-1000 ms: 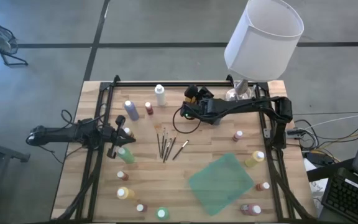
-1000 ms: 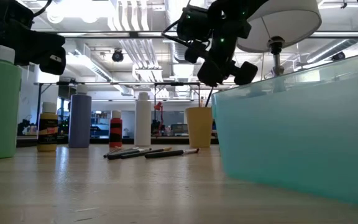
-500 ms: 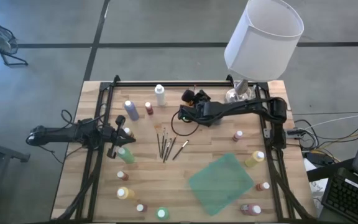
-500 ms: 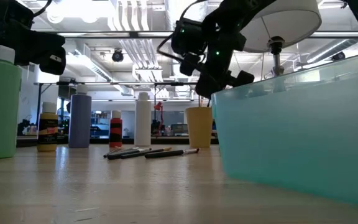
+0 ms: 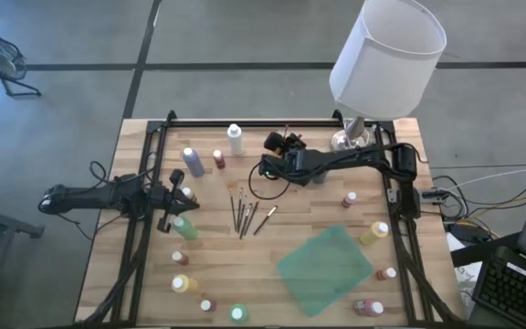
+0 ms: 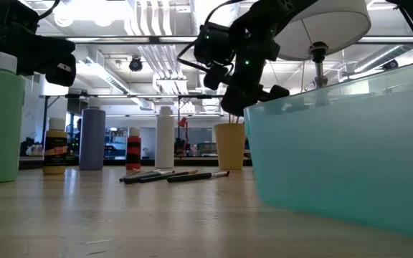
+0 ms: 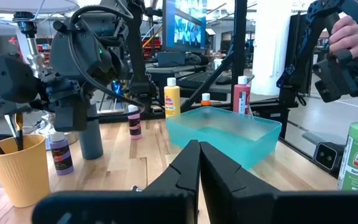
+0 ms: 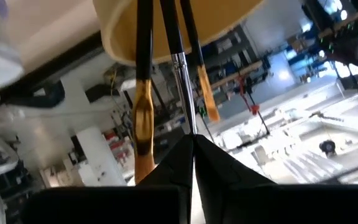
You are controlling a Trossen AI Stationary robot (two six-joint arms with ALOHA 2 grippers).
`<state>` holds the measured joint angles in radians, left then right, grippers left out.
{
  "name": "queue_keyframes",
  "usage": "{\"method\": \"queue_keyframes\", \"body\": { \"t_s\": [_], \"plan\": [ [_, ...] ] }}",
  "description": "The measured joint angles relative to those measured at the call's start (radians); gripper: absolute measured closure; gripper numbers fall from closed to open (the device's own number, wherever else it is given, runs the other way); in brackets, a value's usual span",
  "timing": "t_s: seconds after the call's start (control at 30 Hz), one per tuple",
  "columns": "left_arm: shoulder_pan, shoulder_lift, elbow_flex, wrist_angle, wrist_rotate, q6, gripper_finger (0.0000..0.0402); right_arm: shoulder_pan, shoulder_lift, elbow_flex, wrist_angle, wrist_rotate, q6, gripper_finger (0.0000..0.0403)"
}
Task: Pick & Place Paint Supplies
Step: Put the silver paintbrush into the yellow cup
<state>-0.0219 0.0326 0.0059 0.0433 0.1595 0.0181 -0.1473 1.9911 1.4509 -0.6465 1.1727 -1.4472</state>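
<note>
- Right wrist view: the right gripper [image 8: 191, 140], fingers pressed together, pinches the thin silver-ferruled brush [image 8: 181, 74] standing in the yellow paper cup [image 8: 166, 25] at the table's far side, probably to store it upright.
- The cup holds three brushes.
- Several dark-handled loose brushes [image 5: 247, 216] lie mid-table.
- The left gripper [image 5: 173, 197], closed and empty, waits at the left edge.

High view: taken from overhead, straight down, whole table [image 5: 245, 265] covered.
Low view: set at tabletop level, close behind teal bin [image 6: 350, 143], faced across to room.
Left wrist view: aimed past own fingers at same bin.
Right wrist view: held close above yellow cup [image 8: 166, 25], also seen in low view.
</note>
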Motion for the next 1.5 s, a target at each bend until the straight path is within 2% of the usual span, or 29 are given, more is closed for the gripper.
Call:
{"method": "queue_keyframes", "body": {
  "t_s": [0.17,0.53,0.73,0.93,1.5],
  "plan": [
    [0.0,0.0,0.0,0.0,0.0,0.0,0.0388,0.001,0.0,0.0,0.0,-0.035,-0.001,0.0365],
    [0.0,0.0,0.0,0.0,0.0,0.0,0.0388,0.002,-0.025,0.0,0.002,-0.002,-0.004,0.0256],
    [0.0,0.0,0.0,0.0,0.0,0.0,0.0388,0.012,-0.069,0.008,0.002,0.004,-0.001,0.0226],
    [0.0,0.0,0.0,0.0,0.0,0.0,0.0388,0.03,-0.113,0.057,0.003,0.007,0.004,0.0223],
    [0.0,0.0,0.0,0.0,0.0,0.0,0.0388,0.112,-0.124,0.344,0.006,0.008,0.008,0.0275]
  ]
}}
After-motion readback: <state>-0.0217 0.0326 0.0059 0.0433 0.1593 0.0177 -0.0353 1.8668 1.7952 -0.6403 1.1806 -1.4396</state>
